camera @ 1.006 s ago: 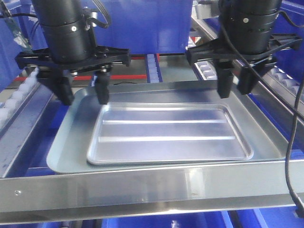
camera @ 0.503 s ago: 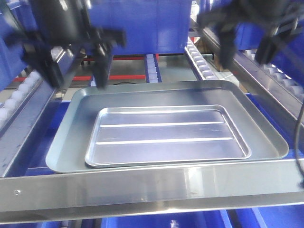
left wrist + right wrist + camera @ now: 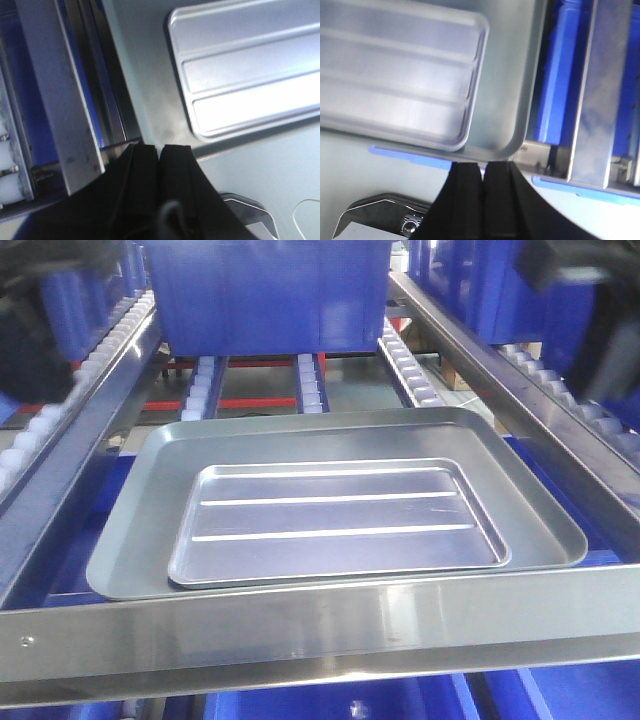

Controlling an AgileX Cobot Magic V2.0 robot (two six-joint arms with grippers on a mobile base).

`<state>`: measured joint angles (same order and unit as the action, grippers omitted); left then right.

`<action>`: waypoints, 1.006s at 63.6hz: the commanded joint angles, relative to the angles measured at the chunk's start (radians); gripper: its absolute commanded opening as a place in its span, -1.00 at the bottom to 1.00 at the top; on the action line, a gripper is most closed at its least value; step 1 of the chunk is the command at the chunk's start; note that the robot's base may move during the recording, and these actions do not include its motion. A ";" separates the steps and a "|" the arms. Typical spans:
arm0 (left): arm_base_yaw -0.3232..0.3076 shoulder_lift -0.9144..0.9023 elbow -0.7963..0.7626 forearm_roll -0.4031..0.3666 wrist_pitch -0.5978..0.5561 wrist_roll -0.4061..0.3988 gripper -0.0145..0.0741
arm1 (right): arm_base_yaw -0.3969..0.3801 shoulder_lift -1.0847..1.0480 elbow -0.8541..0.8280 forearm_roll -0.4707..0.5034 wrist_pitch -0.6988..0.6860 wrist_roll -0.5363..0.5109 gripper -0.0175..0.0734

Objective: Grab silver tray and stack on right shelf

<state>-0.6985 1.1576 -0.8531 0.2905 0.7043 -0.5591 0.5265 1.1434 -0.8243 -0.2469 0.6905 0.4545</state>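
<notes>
Steel rack rails with white roller wheels (image 3: 400,350) frame the scene, with a blue bin (image 3: 268,292) at 12 o'clock and the polished front bar (image 3: 320,625) at 6 o'clock. Centred between them, the silver tray (image 3: 335,522) lies flat inside the grey tray (image 3: 150,530), on the right shelf (image 3: 560,420).

By the look of it, the silver tray is thin, stiff, light sheet metal, slick on its floor; its raised rim at the 3 and 9 o'clock short ends seems the surest hold.

A second ago both arms hung over the trays with jaws apart. Now they are at the upper left and right edges of the front view, and the left gripper (image 3: 160,150) and right gripper (image 3: 483,170) each show fingers pressed together, empty.
</notes>
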 commanded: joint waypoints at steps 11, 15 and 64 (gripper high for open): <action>-0.007 -0.307 0.243 0.012 -0.159 0.118 -0.88 | 0.024 -0.294 0.230 -0.018 -0.242 -0.010 -0.50; -0.007 -0.400 0.286 0.012 -0.159 0.127 -0.88 | 0.024 -0.368 0.271 -0.018 -0.260 -0.011 -0.50; -0.007 -1.012 0.328 -0.098 -0.057 0.258 -0.88 | 0.024 -0.934 0.346 -0.018 -0.232 -0.085 -0.50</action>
<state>-0.6985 0.1344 -0.5005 0.1920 0.7218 -0.3031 0.5482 0.1982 -0.4550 -0.2469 0.5401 0.3802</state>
